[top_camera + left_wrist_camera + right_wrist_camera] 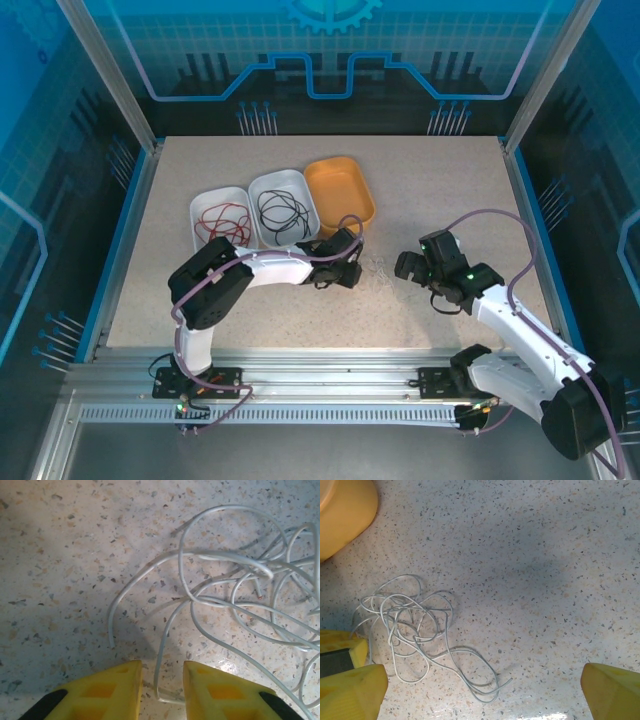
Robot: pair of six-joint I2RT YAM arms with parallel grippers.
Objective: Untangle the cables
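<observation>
**Clerk:** Item nearest the lens?

**Arm:** My left gripper (162, 692). Two yellow plastic fingers (107, 692), blunt wedges with hollowed faces, parted by a narrow gap. One strand of the whitish cable (235, 580) runs down into that gap, and the fingers are not yet pinched on it.

**Clerk:** Pose of that arm?

**Arm:** Left arm (280, 268) is folded at the elbow, with the forearm reaching right across the table (450, 190). The wrist is tipped down and the fingers sit low over the surface, just in front of the trays.

**Clerk:** And the other?

**Arm:** Right gripper (482, 700). My fingers are spread wide, a yellow tip in each lower corner of the wrist view, with part of the whitish tangle on the table between them. Right arm (520, 330) angles in from the right, and its gripper faces the left one.

**Clerk:** Cables, by location?

**Arm:**
- Whitish cable: a loose tangle of thin loops and free ends, lying on the table between my two grippers, near the orange tray (340, 190).
- Red cables (222, 222): coiled in the left white tray (196, 212).
- Black cables (283, 212): coiled in the middle white tray (283, 173).

**Clerk:** Anything in the way?

**Arm:** The strands cross over and under one another, so I cannot tell how many lie in the tangle.

**Clerk:** Materials?

**Arm:**
- Trays: smooth, rounded oblongs, three side by side and touching.
- Table: pale, matt, dark-speckled, stone-look.
- Cable: thin, smooth and springy, holding its curves.
</observation>
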